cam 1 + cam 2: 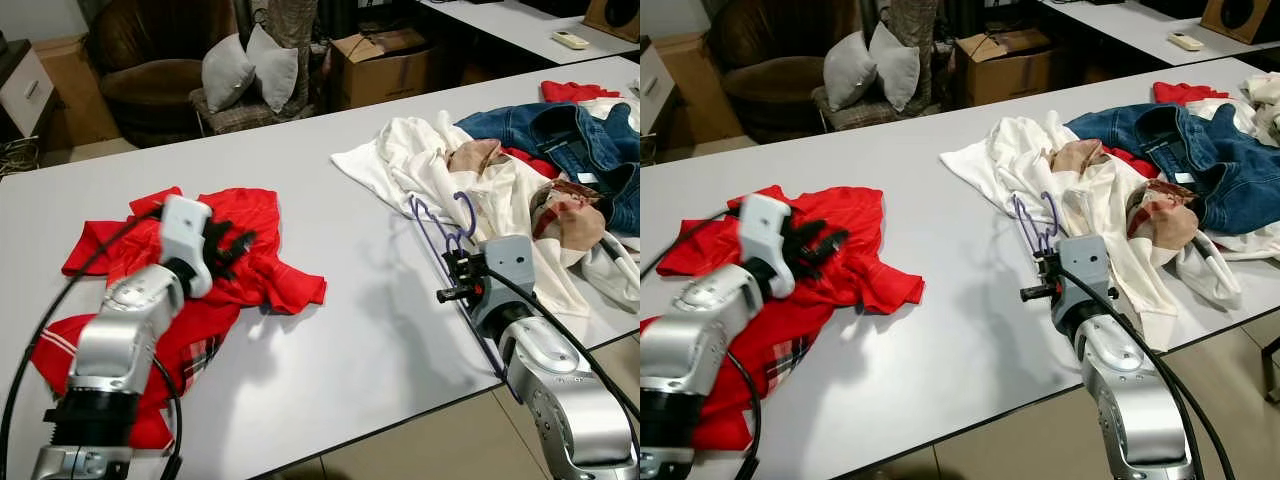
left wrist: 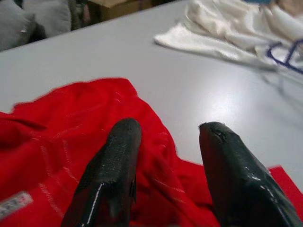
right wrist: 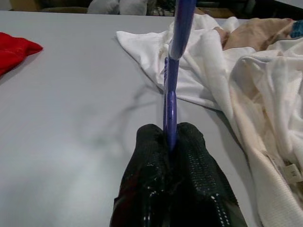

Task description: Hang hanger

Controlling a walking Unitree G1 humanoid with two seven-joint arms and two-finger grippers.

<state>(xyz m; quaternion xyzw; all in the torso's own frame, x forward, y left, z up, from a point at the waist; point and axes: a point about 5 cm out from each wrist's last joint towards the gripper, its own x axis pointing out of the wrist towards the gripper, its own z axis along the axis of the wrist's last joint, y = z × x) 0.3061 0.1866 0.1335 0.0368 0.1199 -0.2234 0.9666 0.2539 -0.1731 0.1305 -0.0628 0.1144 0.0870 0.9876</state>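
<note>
Step in hand: the grasp is made and the hanger (image 1: 447,228) is held ahead of hanging. The right gripper (image 3: 169,142) has its fingers clenched on the purple hanger's thin bar, near the front edge of the surface (image 1: 330,300), toward its right end.

Hanger location: just beside the pile of white garments (image 1: 440,170), at the pile's near side. Whether the hanger is lifted clear of the surface or touching it cannot be told.

Orientation: the long axis runs away from the front edge toward the far edge (roughly in line with the fingers). The hook curls at the far end, over the white cloth.

The left gripper (image 2: 165,156) hovers over the red shirt (image 1: 240,240) near the front-left corner, fingers spread and holding nothing.

Next move, as judged: keep the hanger where it is while the left gripper takes hold of the red shirt. No rail can be made out here.
</note>
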